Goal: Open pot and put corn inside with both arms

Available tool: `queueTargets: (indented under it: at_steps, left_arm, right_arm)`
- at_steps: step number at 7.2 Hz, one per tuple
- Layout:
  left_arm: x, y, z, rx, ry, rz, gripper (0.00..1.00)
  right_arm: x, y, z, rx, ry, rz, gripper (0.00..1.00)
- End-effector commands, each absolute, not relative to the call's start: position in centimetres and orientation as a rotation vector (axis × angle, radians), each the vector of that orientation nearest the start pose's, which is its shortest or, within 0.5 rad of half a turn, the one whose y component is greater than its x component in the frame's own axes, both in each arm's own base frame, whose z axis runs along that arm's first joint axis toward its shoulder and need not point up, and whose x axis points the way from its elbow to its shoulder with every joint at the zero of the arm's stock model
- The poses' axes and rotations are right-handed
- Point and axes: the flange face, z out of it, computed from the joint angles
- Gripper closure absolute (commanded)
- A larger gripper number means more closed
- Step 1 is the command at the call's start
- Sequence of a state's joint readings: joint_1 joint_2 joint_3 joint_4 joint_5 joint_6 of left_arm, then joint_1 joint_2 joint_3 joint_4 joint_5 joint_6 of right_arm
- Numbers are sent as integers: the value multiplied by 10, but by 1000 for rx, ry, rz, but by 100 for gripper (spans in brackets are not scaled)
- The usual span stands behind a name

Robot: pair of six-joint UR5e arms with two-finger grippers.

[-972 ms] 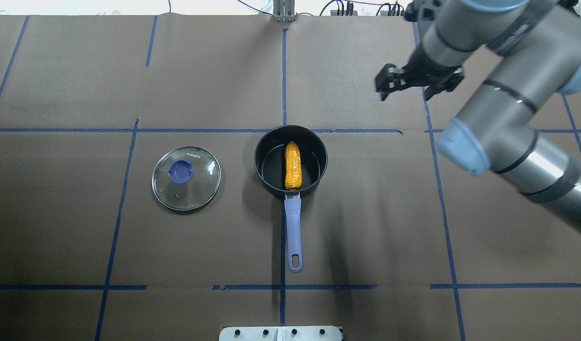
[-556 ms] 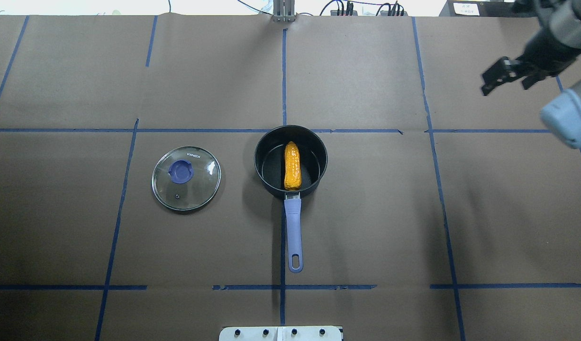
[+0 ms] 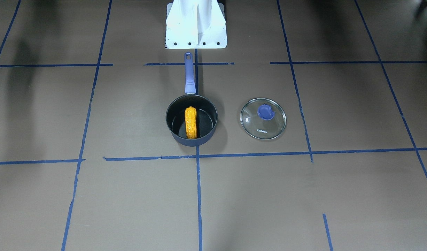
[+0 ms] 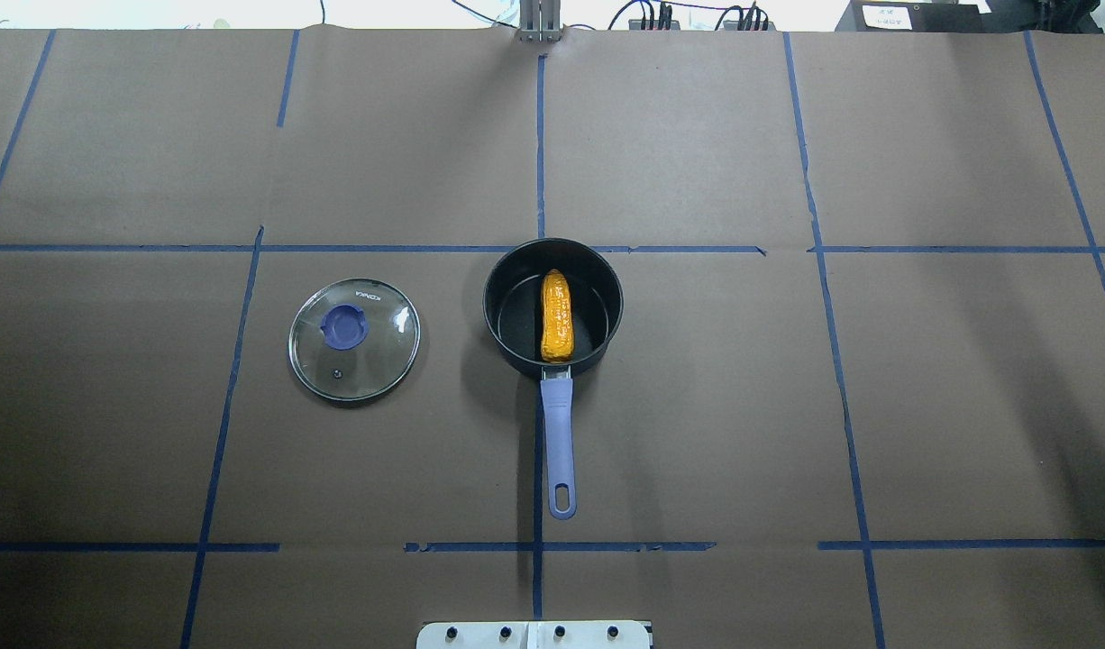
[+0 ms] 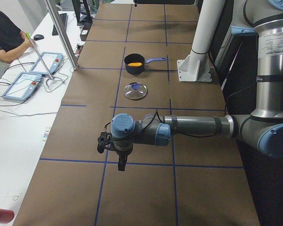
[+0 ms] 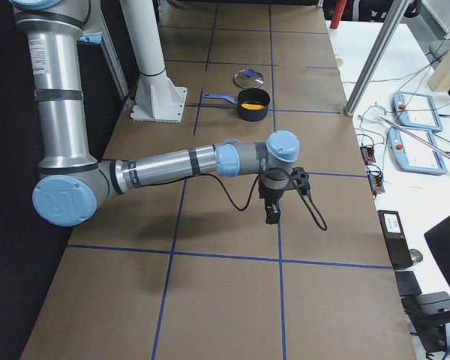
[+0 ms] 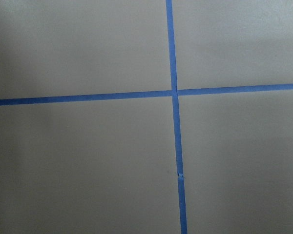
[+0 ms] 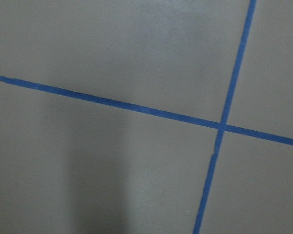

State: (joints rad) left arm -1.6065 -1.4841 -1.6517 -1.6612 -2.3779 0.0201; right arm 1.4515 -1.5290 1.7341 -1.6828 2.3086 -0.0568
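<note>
The pot (image 4: 497,311) stands open at the table's middle, its purple-blue handle (image 4: 560,442) pointing toward my base. The corn (image 4: 557,315) lies inside it, also seen in the front view (image 3: 191,122). The glass lid (image 4: 354,339) lies flat on the table to the pot's left, apart from it. My left gripper (image 5: 121,162) hangs over the table far from the pot, near the left end. My right gripper (image 6: 272,214) hangs over the right end. Both show only in the side views, so I cannot tell whether they are open or shut. Neither holds anything that I can see.
The white base mount (image 3: 196,24) stands just behind the pot's handle. Blue tape lines (image 4: 539,144) grid the brown table cover. A side bench with teach pendants (image 5: 26,84) and a metal post (image 5: 61,33) runs along the far edge; a person sits there.
My right arm and gripper have swung rightward and left the overhead view. The pot, corn and lid have not moved.
</note>
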Motion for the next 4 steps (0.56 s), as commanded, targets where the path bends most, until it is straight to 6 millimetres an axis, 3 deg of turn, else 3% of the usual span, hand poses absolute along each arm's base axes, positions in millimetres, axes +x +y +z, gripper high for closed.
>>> queueTargets:
  at_steps: [1,2,4]
  left_arm:
    - [-78,-456,650,98,803,18,0]
    - [-78,-456,653,92,803,17,0]
    - [-78,-455,654,89,800,16,0]
  right_arm:
    - [21,-500,597,40,-734,-187,0]
    - [35,-497,621,2,-743,-140,0]
    - [60,-487,632,-2,-818,-67,0]
